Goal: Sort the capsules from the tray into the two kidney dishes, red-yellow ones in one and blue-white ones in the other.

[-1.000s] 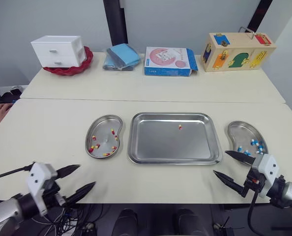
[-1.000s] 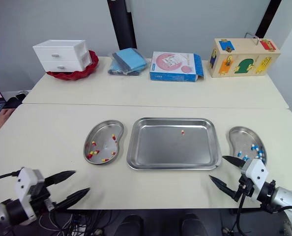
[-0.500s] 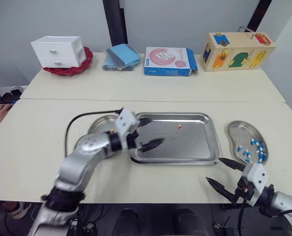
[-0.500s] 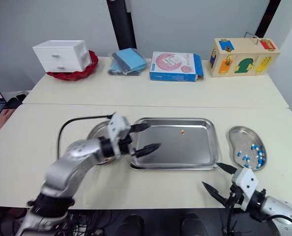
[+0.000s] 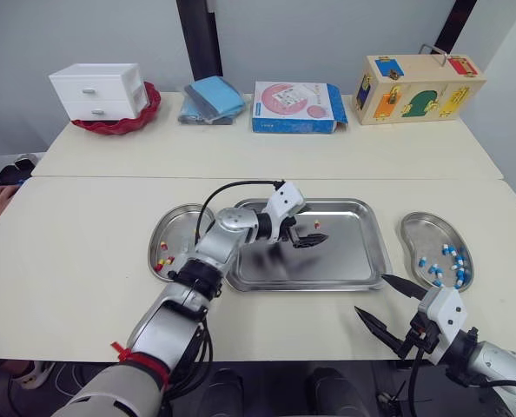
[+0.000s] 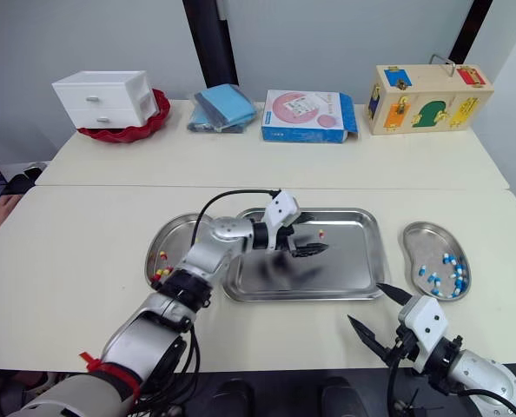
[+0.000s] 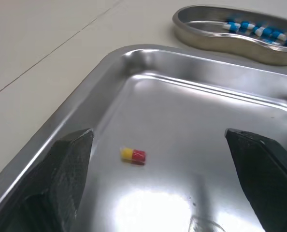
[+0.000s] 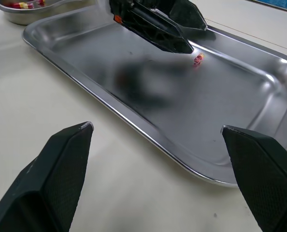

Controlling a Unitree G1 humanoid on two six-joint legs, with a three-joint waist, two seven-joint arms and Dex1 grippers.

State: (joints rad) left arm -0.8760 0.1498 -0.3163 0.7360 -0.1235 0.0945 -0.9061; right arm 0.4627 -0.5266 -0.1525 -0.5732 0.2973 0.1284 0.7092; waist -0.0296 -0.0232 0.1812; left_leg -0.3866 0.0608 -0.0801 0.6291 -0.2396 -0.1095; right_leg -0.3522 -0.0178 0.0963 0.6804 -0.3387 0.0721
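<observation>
One red-yellow capsule [image 5: 317,225] lies in the far half of the steel tray [image 5: 362,269]. My left gripper [image 5: 314,234] hovers low over the tray, open. In the left wrist view the capsule [image 7: 133,154] sits between the two fingers [image 7: 61,179], nearer one of them and untouched. The left kidney dish [image 5: 173,228] holds several red-yellow capsules. The right kidney dish [image 5: 427,231] holds several blue-white ones. My right gripper [image 5: 370,294] is open and holds nothing, at the table's front edge, in front of the tray's right corner.
Along the back table stand a white drawer unit [image 5: 99,89] in a red bowl, blue cloths [image 5: 213,97], a blue-pink box [image 5: 295,107] and a wooden toy box [image 5: 419,78]. A black cable [image 5: 228,187] loops from my left arm above the left dish.
My left arm has swung from the table's front left edge, across the left dish, into the tray up to the capsule. The right gripper has drifted slightly toward the front edge.
</observation>
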